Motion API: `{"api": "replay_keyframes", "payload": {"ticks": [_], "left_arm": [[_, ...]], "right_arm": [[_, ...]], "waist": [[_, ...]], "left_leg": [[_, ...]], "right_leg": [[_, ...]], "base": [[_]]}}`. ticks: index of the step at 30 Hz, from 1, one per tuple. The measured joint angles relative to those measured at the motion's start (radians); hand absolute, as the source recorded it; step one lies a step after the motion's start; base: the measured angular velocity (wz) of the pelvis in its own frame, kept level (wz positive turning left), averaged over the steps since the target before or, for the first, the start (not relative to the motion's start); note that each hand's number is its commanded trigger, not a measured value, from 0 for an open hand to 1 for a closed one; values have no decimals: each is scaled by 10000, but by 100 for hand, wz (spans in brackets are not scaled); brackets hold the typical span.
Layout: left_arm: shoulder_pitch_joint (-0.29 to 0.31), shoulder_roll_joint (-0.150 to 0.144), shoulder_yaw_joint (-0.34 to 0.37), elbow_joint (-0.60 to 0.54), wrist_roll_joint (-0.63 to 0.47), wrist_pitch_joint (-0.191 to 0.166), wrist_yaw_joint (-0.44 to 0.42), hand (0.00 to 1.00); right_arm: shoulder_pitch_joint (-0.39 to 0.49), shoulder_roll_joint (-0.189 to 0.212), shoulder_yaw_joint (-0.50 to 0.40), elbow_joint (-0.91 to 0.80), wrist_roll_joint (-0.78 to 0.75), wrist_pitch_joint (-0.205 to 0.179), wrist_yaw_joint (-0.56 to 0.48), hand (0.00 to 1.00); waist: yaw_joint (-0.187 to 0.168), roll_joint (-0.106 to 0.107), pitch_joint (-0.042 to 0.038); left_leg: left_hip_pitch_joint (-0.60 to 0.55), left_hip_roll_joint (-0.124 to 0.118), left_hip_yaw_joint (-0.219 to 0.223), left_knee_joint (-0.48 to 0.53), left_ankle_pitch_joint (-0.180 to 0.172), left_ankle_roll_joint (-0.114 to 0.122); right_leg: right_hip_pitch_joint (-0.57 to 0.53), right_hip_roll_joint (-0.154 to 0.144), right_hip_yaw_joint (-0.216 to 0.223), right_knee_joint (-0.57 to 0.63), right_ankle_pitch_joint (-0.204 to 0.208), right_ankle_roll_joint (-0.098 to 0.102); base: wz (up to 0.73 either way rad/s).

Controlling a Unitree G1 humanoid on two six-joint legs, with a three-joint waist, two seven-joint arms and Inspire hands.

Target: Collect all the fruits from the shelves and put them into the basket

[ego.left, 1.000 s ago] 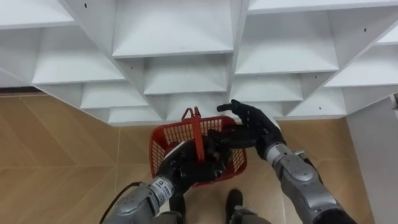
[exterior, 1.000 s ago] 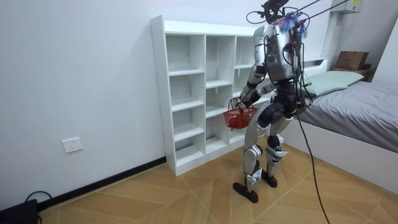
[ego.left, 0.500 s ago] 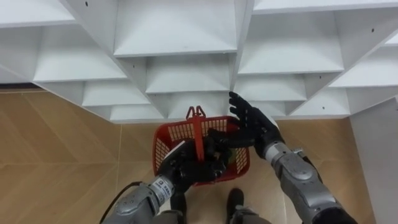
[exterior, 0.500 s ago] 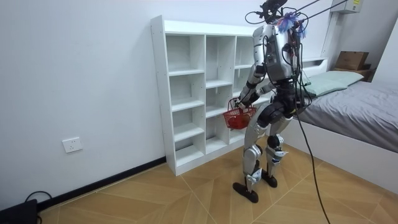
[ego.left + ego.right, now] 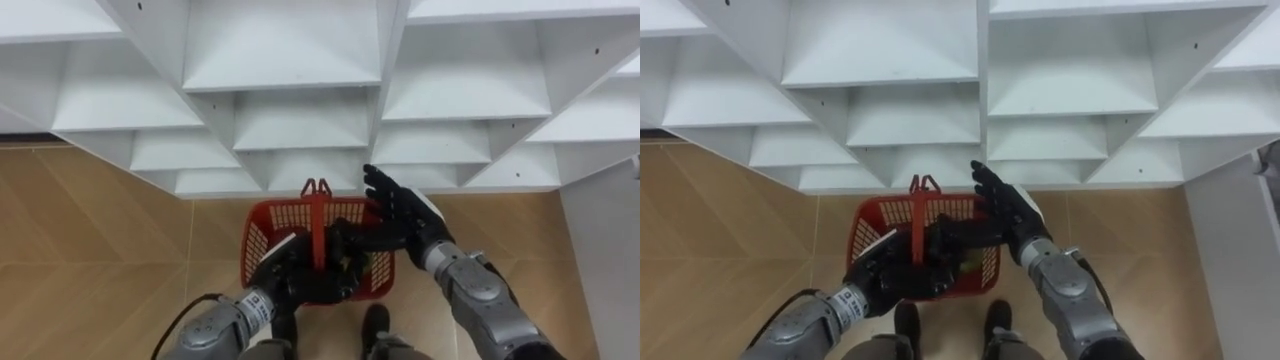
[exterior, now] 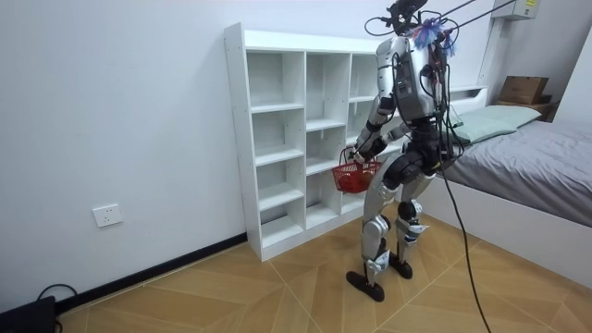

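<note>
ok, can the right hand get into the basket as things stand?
Likely yes: the right hand hovers open at the right rim of the basket; the left hand grips the handle mid-basket, leaving that side free.

White closet (image 6: 277, 139) of open compartments stands against plain white wall (image 6: 120, 111). Light wood floor (image 6: 268, 301), herringbone pattern; dark skirting (image 6: 157, 274) along wall's foot. White socket (image 6: 108, 215) low on wall, at room view's left. Bed (image 6: 546, 162) with grey cover at room view's right, cardboard box (image 6: 524, 90) behind it.

A home bedroom — bed (image 6: 536, 157), pillow (image 6: 504, 116), white shelf unit (image 6: 296, 129), wood floor (image 6: 277, 287).
</note>
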Motion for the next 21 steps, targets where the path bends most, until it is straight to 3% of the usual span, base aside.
{"api": "replay_keyframes", "payload": {"ticks": [10,12,16,21], "left_arm": [[324,404,136,1253,1542,-101,175,100],[716,397,481,1484,1889,-160,159,100],[1298,398,969,1540,1926,-364,74,100],[2186,380,2236,2126,1886,-584,-31,100]], "right_arm": [[1181,-477,-23,368,-373,-21,97,0],[1535,-485,-200,475,-665,-37,93,0],[2006,-549,-508,549,-681,-75,21,0],[2902,-505,-1439,538,-554,-138,80,0]], "waist": [[8,49,-30],[-23,51,-52],[-33,78,-206],[-50,21,-372]], "left_leg": [[877,2,7,-422,-27,-46],[1406,-24,118,-657,-30,-52],[1778,-19,126,-718,-68,-78],[2758,-63,105,-1060,-117,-116]], "right_leg": [[912,82,-31,-507,5,22],[1330,72,7,-585,-25,52],[1766,95,-29,-796,-54,75],[2699,137,-47,-1092,-139,142]], "base": [[0],[-8],[0],[0]]}}
